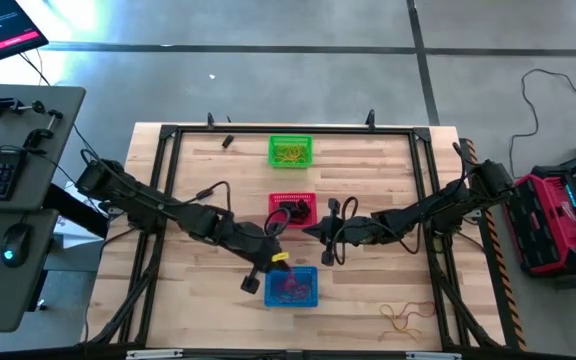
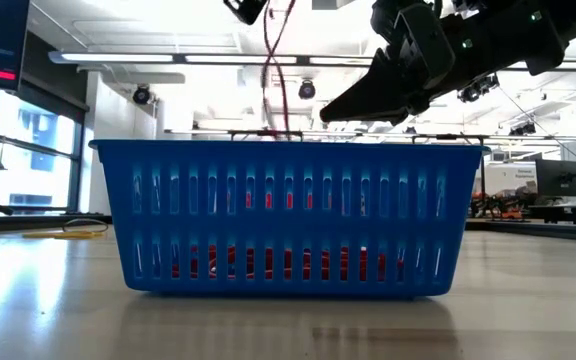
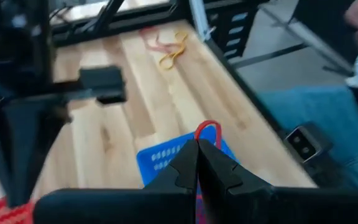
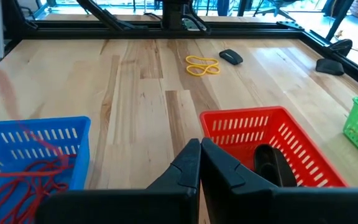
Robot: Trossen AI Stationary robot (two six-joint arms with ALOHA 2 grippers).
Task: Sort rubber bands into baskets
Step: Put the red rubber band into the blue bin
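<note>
Over blue basket (image 1: 292, 287), left gripper (image 3: 197, 144), red band (image 3: 208, 129) pinched

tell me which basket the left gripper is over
The blue basket. The left gripper, shut on a red band, hangs at its rim; the red basket and green basket sit farther up the table.

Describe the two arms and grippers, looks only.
Both arms are dark, jointed and slim, with black cables looped along them. The left gripper and right gripper each end in two black, wedge-shaped fingers tapering to a point. A small yellow tag is visible on the left arm near its gripper.
</note>
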